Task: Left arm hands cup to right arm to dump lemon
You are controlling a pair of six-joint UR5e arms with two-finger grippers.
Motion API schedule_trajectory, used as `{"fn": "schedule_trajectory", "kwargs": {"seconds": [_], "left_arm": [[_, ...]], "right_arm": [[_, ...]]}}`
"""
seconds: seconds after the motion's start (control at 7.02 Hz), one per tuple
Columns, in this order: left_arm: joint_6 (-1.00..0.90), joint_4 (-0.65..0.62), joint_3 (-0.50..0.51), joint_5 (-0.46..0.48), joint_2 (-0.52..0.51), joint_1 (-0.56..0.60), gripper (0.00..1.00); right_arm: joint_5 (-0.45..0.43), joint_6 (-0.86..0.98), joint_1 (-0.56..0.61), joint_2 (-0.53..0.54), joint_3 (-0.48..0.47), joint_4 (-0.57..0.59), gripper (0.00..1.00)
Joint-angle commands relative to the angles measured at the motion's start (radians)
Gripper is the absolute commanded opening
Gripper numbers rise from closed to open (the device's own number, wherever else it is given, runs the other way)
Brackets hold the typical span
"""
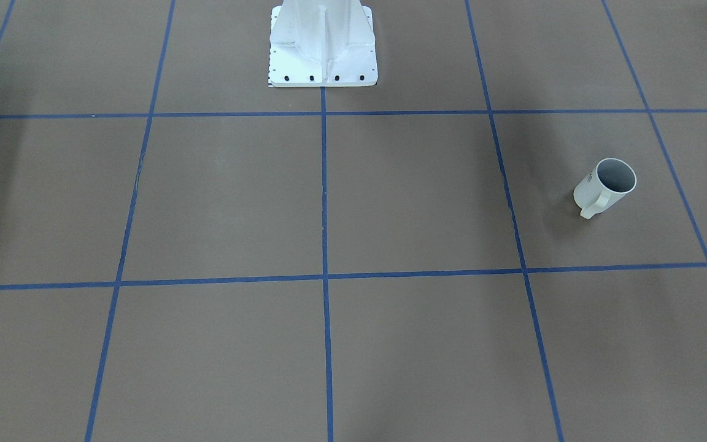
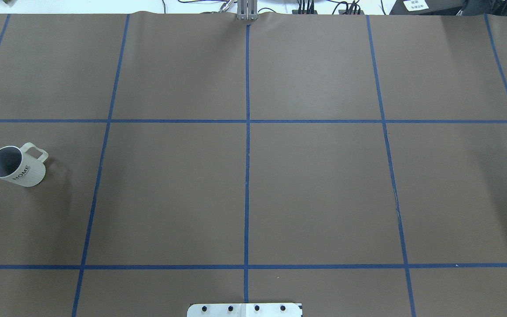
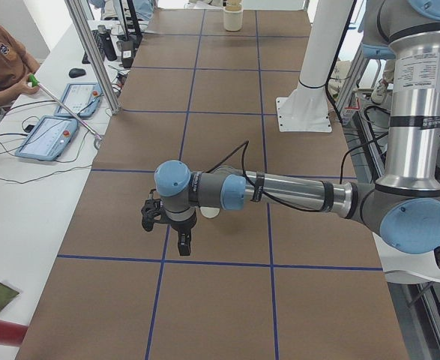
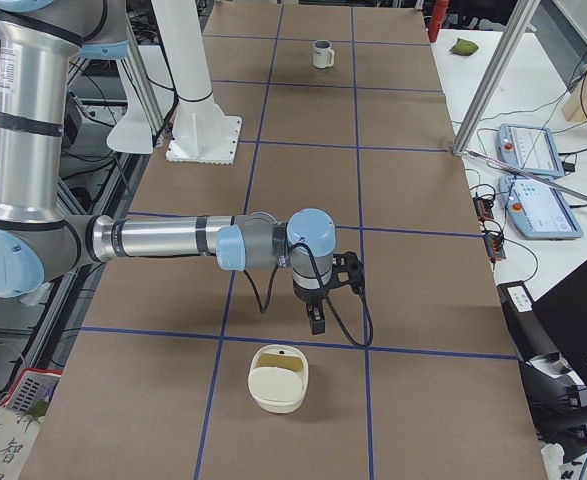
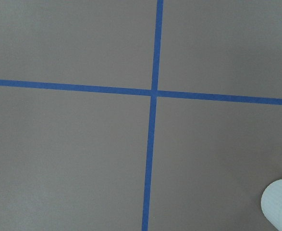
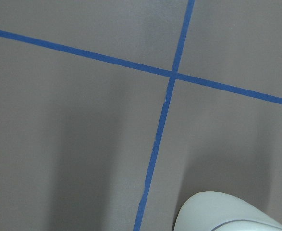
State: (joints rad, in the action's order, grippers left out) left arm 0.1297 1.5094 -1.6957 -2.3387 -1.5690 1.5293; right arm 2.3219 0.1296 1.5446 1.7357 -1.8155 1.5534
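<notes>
Left hand [image 3: 181,246], right hand [image 4: 316,320]: empty, whether open unclear; upright white cup [image 2: 16,166], grey inside; cream tub [image 4: 278,378] near right hand.

A: What colour is the cup [image 2: 17,166]?
B: White, grey inside, with dark "HOME" lettering.
A: And the table [image 2: 324,198]?
B: Brown, crossed by a grid of blue tape lines [image 2: 247,185]. The base plate [image 2: 244,309] is white.

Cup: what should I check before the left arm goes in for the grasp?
1. Cup standing upright on the table: ok.
2. Lemon inside it: cannot tell; only grey interior shows.
3. Left gripper jaws open: cannot tell, side view only.
4. Cup centred in the left wrist view: not ok, it sits in the lower right corner.
5. Right arm well away from the cup: ok.
</notes>
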Motion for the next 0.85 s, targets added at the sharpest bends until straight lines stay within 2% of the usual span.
{"fn": "schedule_trajectory", "kwargs": {"seconds": [0.0,0.43,0.71], "left_arm": [[-0.081,-0.012,0.005,0.006,-0.003,0.038,1.00],[-0.082,-0.026,-0.018,-0.001,0.017,0.051,1.00],[-0.082,-0.029,-0.024,-0.005,0.026,0.049,1.00]], "right_arm": [[-0.001,-0.046,0.000,-0.008,-0.002,-0.001,1.00],[0.004,-0.181,0.000,-0.011,0.002,-0.001,1.00],[0.007,-0.185,0.000,-0.024,-0.008,0.007,1.00]]}}
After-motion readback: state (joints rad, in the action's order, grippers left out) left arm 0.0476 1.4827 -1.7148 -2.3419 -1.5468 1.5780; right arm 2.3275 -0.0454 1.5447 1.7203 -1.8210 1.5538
